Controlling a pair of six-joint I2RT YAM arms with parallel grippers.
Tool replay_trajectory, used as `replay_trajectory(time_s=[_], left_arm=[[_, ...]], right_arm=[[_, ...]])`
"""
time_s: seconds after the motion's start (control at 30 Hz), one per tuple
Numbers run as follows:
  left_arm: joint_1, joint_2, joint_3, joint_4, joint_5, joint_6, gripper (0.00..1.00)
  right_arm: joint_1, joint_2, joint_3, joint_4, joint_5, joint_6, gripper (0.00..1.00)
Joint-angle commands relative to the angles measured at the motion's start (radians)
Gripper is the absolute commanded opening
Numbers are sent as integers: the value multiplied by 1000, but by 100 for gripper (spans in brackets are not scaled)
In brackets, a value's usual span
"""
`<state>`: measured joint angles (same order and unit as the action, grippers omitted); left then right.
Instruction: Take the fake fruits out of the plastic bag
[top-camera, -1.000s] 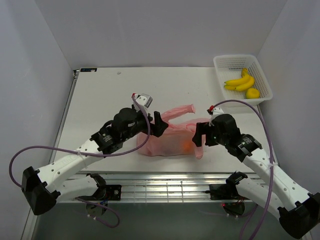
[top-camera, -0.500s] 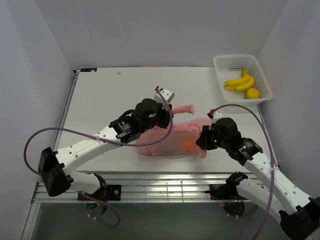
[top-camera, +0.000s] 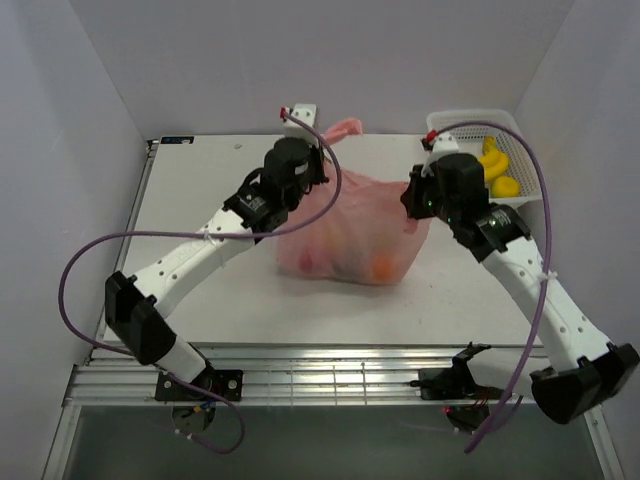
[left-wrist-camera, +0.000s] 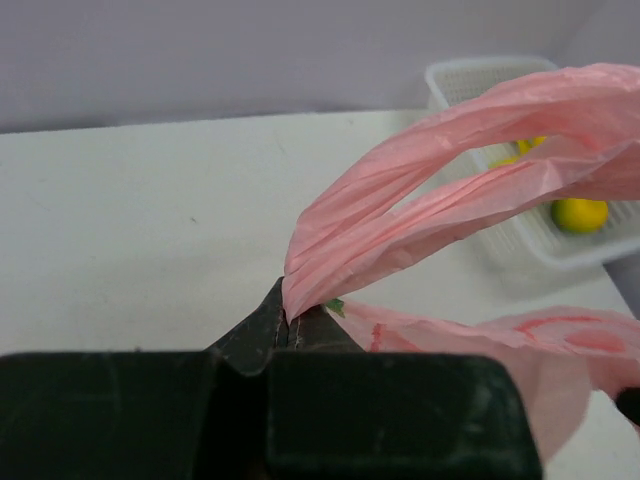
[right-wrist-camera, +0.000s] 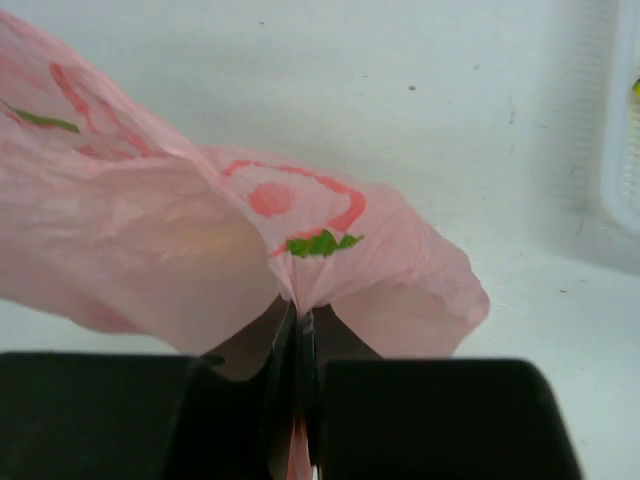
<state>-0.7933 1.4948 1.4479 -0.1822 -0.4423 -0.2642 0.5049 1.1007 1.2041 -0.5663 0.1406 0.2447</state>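
Note:
The pink plastic bag (top-camera: 350, 225) hangs stretched between my two grippers above the table. Through its film the fake fruits show at the bottom: an orange one (top-camera: 381, 267) and a reddish one (top-camera: 308, 259); any others are hidden. My left gripper (top-camera: 320, 152) is shut on the bag's left handle (left-wrist-camera: 450, 190), pinched right at the fingertips (left-wrist-camera: 292, 318). The loop of that handle (top-camera: 343, 127) sticks up past it. My right gripper (top-camera: 411, 196) is shut on a bunched fold of the bag's right edge (right-wrist-camera: 320, 265), clamped at the jaws (right-wrist-camera: 303, 318).
A white lattice basket (top-camera: 480, 114) stands at the back right, partly behind the right arm, holding a banana bunch (top-camera: 491, 158) and a yellow fruit (top-camera: 506, 186). It also shows in the left wrist view (left-wrist-camera: 480, 75). White walls close in the table on three sides.
Both grippers have closed on the bag and risen toward the back of the table. The bag went from lying flat to hanging between them with the fruits sagging at its bottom.

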Motion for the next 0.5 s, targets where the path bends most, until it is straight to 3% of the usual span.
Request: replay_trajectory(time_s=[0.0,0.07,0.1,0.2,0.23,0.27,0.33,0.47], left_arm=[[186,112,234,-14,65,-52,0],[253,227,377,-37,146,-21,0],[275,267,535,-80,177,-24,0],[339,412,832,-176,244,-32,0],[359,432,870,-200,261,-35,0],[364,438,873,-212,275,-40,0],[367,371,687,-176,290,-40,0],[368,161,147,53,359,-72,0]], right_arm=[[-123,253,345,63,-114,-142,8],[-186,370,524,59,-240,-195,8],[-196,481,714,52,-262,-212,8],[-209,664,1002,7,-323,-272,8],[-215,691,1111,-7,-346,-283,8],[-216,706,1114,-6,-387,-286,8],[-221,677,1022,17,-433,-303,8],[-223,516,425,215,-457,-317,8]])
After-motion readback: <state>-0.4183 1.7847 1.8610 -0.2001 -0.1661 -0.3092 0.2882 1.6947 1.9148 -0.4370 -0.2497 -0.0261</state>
